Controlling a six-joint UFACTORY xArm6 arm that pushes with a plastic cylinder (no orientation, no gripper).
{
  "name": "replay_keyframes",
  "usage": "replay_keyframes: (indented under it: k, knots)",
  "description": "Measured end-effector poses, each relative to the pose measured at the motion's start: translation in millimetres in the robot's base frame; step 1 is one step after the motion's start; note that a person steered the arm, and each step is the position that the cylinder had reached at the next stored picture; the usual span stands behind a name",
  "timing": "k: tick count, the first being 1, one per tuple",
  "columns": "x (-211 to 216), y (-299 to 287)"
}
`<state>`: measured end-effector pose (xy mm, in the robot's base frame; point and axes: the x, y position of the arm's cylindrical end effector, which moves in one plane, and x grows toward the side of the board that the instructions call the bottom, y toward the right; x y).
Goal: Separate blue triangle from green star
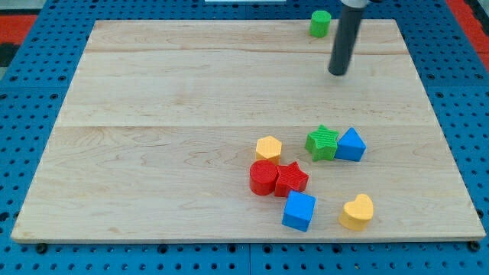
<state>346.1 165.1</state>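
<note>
- Worktop (168, 92): pale wooden board on a blue pegboard (30, 23), seen from the view's bottom edge looking across.
- Arm carries no pincer, so no clenched or released state applies; it ends in a dark rod only.
- Rod enters from the view's top, right of centre. My tip (338, 73) sits on the board in the upper right area, touching no block.
- Green star (322, 142): right of centre, lower half of the board, well below my tip.
- Blue triangle (351, 144): just to the view's right of the star, its left side touching or all but touching the star; cannot tell if a gap is there.
- My tip stands almost straight above the star-triangle pair in the view, well apart from both.
- Green cylinder (320, 24): near the board's top edge, just to the view's left of the rod shaft, apart from it.
- Yellow hexagon (268, 147): to the view's left of the star, apart from it.
- Red cylinder (263, 177) and red star (291, 179): below the hexagon, touching each other.
- Blue cube (298, 211): just below the red star, near the bottom edge.
- Yellow heart (356, 211): to the view's right of the cube, apart from it, below the triangle.
</note>
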Motion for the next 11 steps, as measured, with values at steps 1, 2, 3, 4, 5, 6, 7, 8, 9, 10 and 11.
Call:
replay_keyframes:
  k: [1, 2, 3, 4, 5, 6, 7, 8, 9, 10, 11]
  knots:
    - [24, 24]
    - [68, 30]
    - [108, 30]
    - [162, 30]
    - [176, 27]
    - [158, 0]
    - [142, -8]
    - [129, -11]
    - [124, -23]
    - [124, -36]
    - [114, -55]
